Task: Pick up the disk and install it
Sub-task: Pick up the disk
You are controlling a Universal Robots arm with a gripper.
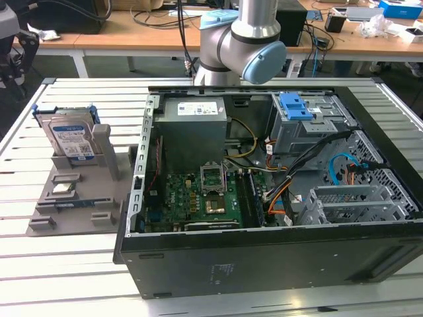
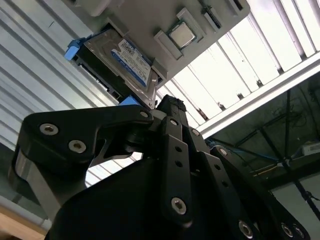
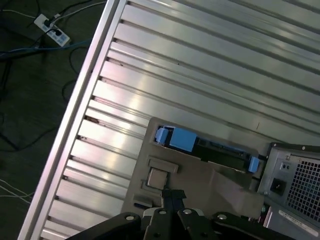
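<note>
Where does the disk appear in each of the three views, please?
Exterior view: the disk stands on edge in the grey holder, at the exterior view's left of the computer case.
Second wrist view: the disk shows its label side, in that holder.
First wrist view: the disk is seen edge-on, blue frame showing.
Shared landmark: the silver processor chip on the holder.

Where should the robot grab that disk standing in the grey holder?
Probably by its top part, squeezing the two flat faces, coming straight down from above. The disk stands upright in the grey holder, so only its upper part sticks out free.
</note>
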